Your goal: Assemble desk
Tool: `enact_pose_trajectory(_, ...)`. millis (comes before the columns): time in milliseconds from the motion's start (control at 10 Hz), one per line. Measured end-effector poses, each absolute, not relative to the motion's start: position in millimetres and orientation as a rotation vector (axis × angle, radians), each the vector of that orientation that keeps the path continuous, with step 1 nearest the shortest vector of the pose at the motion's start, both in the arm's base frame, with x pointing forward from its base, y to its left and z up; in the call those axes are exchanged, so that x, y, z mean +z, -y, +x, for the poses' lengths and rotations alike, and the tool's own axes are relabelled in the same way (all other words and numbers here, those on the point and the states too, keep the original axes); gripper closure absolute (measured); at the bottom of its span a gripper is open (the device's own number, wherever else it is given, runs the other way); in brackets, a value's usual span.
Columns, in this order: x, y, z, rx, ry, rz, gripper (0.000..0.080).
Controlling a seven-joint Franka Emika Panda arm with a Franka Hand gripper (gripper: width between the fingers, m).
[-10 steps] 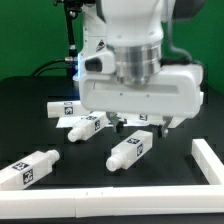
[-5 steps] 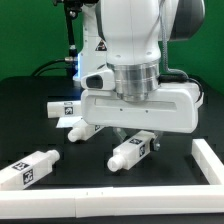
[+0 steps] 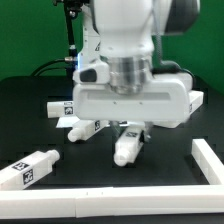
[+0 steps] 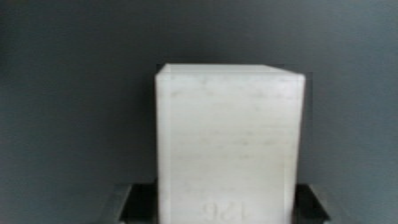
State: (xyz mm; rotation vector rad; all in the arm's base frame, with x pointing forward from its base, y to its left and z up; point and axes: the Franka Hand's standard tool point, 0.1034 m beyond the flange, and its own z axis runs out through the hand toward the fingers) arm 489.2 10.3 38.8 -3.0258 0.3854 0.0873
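My gripper is low over the black table and shut on a white desk leg. That leg lies under the hand, and only its near end shows in the exterior view. In the wrist view the leg fills the middle, with a dark finger tight against each side. Three more tagged legs lie on the table: one at the back on the exterior view's left, one beside the hand, and one at the front left. The desk top is mostly hidden behind the hand.
A white raised bar runs along the exterior view's right and meets a white strip along the front. Black cables hang behind the arm.
The hand has moved down and to the exterior view's left over the leg. More of the leg is now covered, and it looks turned end-on toward the front.
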Motion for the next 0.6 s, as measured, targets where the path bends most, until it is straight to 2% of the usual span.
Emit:
enact_pose_trajectory(100,61.1,15.5,482.4,0.063,-0.314,-3.028,0.0516)
enact_pose_trajectory(200,69.7,26.9,478.0,0.046,-0.318,-3.028,0.0516)
enact_pose_trajectory(600,68.0,24.5,478.0,0.055,-0.314,-3.027,0.0515)
